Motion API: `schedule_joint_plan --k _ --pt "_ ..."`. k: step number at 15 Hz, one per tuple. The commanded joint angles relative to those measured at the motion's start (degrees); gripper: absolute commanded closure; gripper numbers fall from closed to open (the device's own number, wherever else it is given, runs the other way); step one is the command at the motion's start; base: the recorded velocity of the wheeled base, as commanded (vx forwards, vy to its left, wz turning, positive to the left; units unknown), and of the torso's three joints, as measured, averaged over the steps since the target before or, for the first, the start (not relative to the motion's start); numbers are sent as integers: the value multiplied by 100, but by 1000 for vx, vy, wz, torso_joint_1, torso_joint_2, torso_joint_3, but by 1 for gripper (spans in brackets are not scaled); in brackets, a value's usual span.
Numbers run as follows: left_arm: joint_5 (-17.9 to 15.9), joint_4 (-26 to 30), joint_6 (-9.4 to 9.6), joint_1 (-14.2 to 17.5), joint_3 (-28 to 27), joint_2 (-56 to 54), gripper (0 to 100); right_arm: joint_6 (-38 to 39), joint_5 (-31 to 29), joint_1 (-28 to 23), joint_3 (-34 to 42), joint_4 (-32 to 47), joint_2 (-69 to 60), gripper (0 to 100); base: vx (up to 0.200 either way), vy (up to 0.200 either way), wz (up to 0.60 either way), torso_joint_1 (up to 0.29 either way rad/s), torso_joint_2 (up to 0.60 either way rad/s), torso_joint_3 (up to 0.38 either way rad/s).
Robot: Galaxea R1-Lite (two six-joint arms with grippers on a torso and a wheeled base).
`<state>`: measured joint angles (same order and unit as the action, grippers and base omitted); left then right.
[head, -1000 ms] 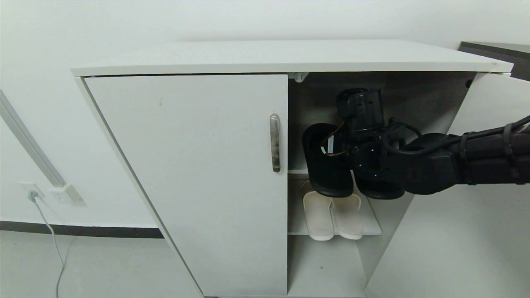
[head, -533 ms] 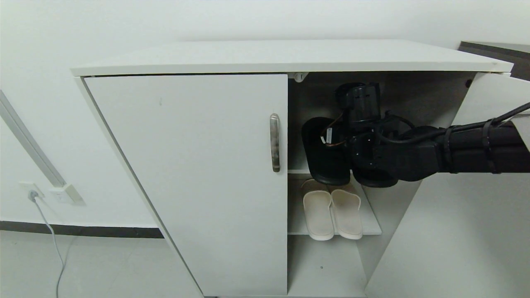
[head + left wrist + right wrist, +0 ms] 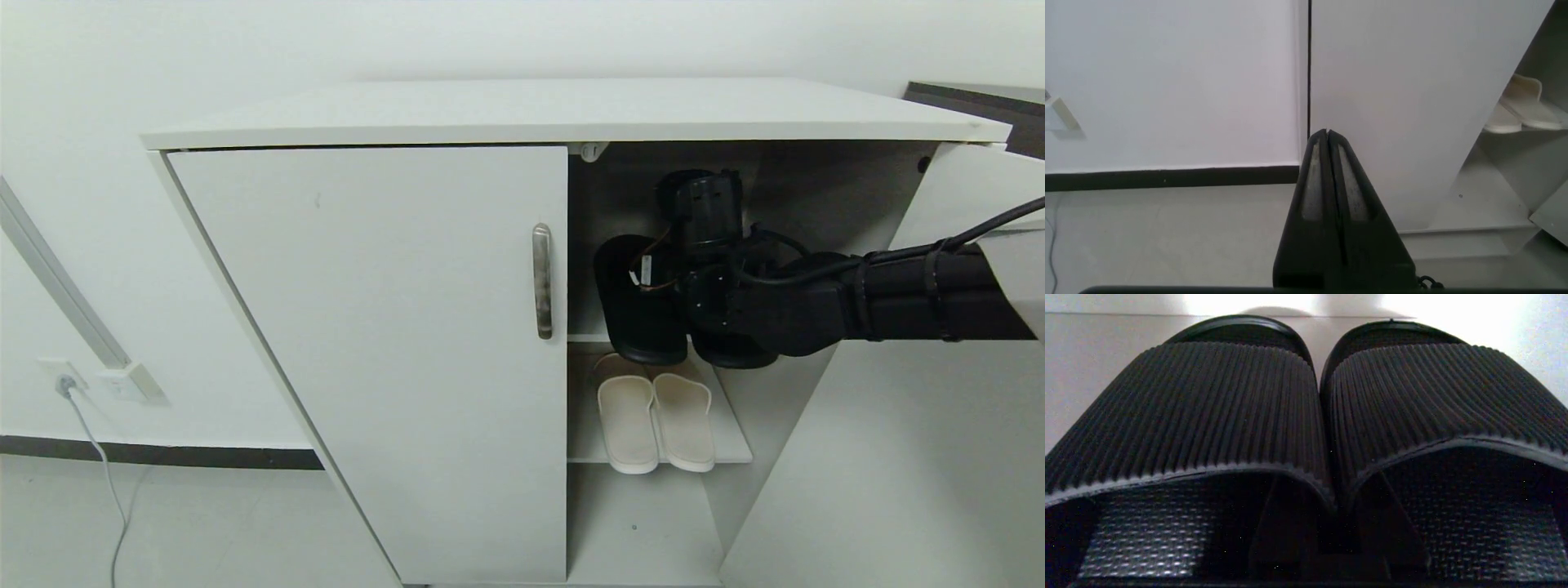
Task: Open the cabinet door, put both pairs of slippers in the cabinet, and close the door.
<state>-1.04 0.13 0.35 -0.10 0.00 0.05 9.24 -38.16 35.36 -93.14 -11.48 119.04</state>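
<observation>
The white cabinet (image 3: 571, 110) has its left door (image 3: 367, 327) closed and its right door (image 3: 898, 457) swung open. My right gripper (image 3: 690, 306) is inside the upper compartment, shut on the pair of black slippers (image 3: 633, 302), which hang upright just above the shelf (image 3: 581, 433). In the right wrist view the black slippers' (image 3: 1233, 408) ribbed straps lie side by side. A pair of white slippers (image 3: 653, 420) lies on the shelf below. My left gripper (image 3: 1328, 143) is shut on nothing, low in front of the closed door (image 3: 1413, 98), with the white slippers (image 3: 1527, 110) off to one side.
The closed door carries a metal handle (image 3: 541, 282). Below the shelf is a bottom compartment (image 3: 637, 523). A wall socket (image 3: 122, 384) with a cable (image 3: 98, 457) sits low on the wall left of the cabinet. A dark surface (image 3: 980, 102) stands at the back right.
My right arm has carried the black slippers farther into the upper compartment. The white slippers and the doors have stayed put.
</observation>
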Motion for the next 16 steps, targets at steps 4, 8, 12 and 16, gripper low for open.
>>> schedule_joint_plan --k 4,8,12,16 --pt "-2 4 0 1 0 4 100 -36 -8 -12 -38 -3 31 100 0 0 0 0 0 0" --pt "16 4 0 1 0 4 100 -45 1 -30 -20 6 31 0 0 0 0 0 0 0" --pt "16 -5 0 1 0 4 100 -80 -16 -21 322 -21 -118 0 0 0 0 0 0 0" --pt "16 -5 0 1 0 4 100 -36 -16 76 639 -56 -329 0 0 0 0 0 0 0"
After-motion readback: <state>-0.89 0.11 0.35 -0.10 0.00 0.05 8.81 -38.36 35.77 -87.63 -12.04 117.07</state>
